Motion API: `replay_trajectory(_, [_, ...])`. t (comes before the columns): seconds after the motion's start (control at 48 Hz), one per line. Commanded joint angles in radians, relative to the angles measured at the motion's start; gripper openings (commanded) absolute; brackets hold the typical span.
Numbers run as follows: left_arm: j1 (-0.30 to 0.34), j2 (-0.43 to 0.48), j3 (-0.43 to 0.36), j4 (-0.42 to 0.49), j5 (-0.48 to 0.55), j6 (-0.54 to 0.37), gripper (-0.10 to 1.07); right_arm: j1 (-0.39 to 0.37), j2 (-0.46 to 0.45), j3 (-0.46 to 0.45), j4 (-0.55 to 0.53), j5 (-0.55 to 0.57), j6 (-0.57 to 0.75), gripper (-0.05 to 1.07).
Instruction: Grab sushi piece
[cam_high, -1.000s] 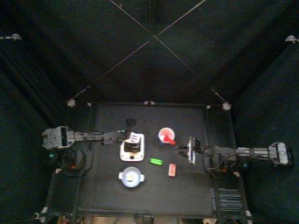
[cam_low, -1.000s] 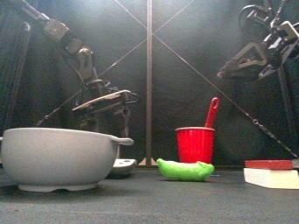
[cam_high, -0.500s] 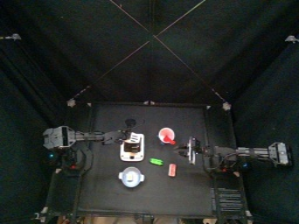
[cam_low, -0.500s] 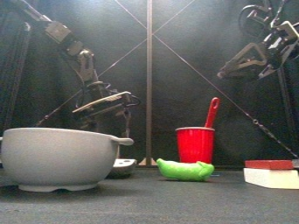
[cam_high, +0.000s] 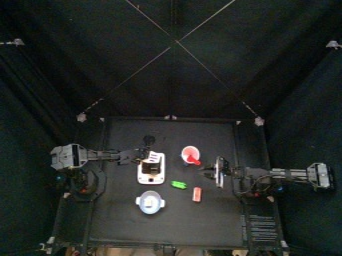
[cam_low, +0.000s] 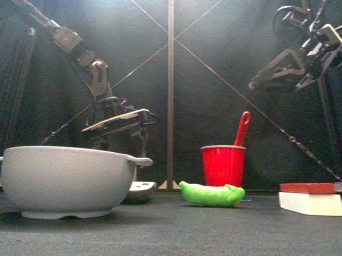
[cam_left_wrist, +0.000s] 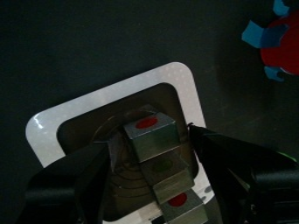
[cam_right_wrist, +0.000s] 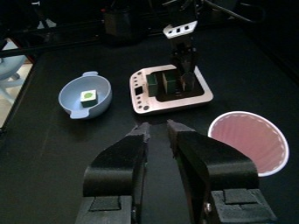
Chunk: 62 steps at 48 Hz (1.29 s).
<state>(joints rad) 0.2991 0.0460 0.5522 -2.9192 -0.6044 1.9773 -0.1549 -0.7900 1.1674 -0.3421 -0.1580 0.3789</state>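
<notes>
A white toy cooktop holds sushi pieces with red tops: one piece (cam_left_wrist: 152, 133) lies between my left gripper's jaws, another (cam_left_wrist: 176, 200) lies closer to the wrist. My left gripper (cam_left_wrist: 158, 144) is open and straddles the first piece, with a jaw on each side. In the top view the cooktop (cam_high: 150, 176) sits left of the table's middle, with the left gripper (cam_high: 143, 157) over its far end. My right gripper (cam_right_wrist: 158, 133) is open and empty, hanging to the right (cam_high: 214, 172) of the cooktop.
A red cup (cam_low: 223, 165) with a red spoon (cam_low: 242, 128) stands behind a green piece (cam_low: 214, 194). A grey bowl (cam_low: 74, 180) stands front left, with a small green-and-white piece (cam_right_wrist: 86, 94) in it. A red-and-white block (cam_low: 310, 198) lies at the right.
My left gripper has sunk slightly toward the cooktop. The right arm has not moved.
</notes>
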Motion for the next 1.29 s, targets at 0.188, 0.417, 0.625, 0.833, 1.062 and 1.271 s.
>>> replay_trajectory(0.188, [0.008, 0.005, -0.009, 0.0, 0.003, 0.0, 0.96, -0.002, 0.003, -0.009, 0.0, -0.005, -0.002, 0.66])
replay_trajectory(0.417, [0.008, 0.005, -0.011, 0.002, 0.003, 0.0, 0.92, -0.002, 0.003, -0.009, 0.0, -0.005, -0.002, 0.66])
replay_trajectory(0.625, [0.009, 0.005, -0.011, 0.002, 0.003, 0.0, 0.77, -0.002, 0.003, -0.009, 0.002, -0.005, -0.002, 0.66])
replay_trajectory(0.833, [0.005, -0.009, -0.006, 0.005, 0.0, 0.002, 0.67, -0.002, 0.003, -0.009, 0.0, -0.006, -0.002, 0.66])
replay_trajectory(1.062, [-0.002, -0.051, 0.0, 0.02, -0.005, 0.003, 0.66, -0.003, 0.003, -0.009, -0.002, -0.006, -0.002, 0.66])
replay_trajectory(1.271, [-0.003, -0.06, 0.002, 0.026, -0.005, 0.003, 0.66, -0.003, 0.003, -0.008, 0.0, -0.006, -0.002, 0.66])
